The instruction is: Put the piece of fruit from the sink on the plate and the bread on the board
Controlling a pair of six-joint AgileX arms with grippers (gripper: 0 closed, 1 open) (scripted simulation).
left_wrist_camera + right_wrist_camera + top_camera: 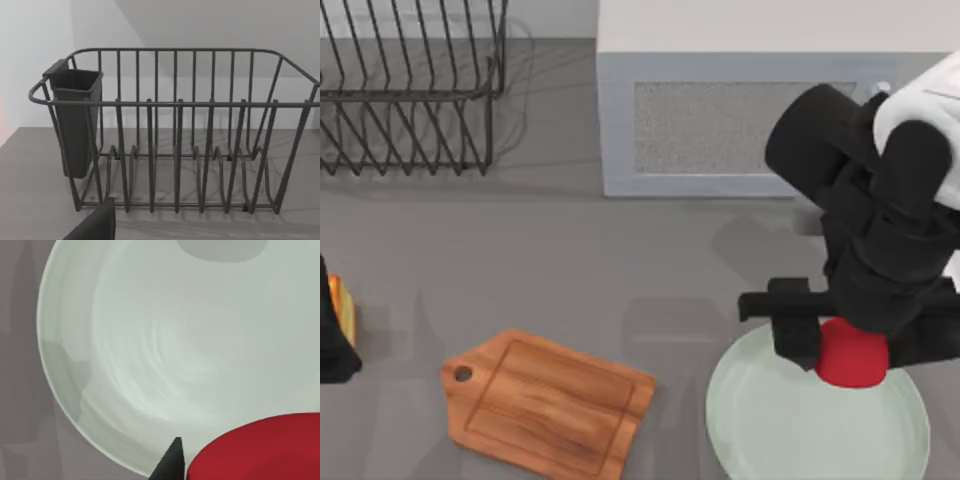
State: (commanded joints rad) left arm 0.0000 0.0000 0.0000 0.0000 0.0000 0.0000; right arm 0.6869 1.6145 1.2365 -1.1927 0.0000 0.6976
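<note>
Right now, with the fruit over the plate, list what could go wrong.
1. The right gripper holds the red fruit near the plate's far rim, not its middle; released there, the round fruit might roll off onto the table.
2. The bread sits at the table's left edge beside the left gripper, partly cut off from the top view, so grasping it may be awkward.
3. The board lies close to the plate; arms could crowd.

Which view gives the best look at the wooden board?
The top view: the board lies whole on the table, handle hole and groove visible, left of the plate. The left wrist view faces the dish rack instead; the right wrist view looks down on the plate and fruit.
</note>
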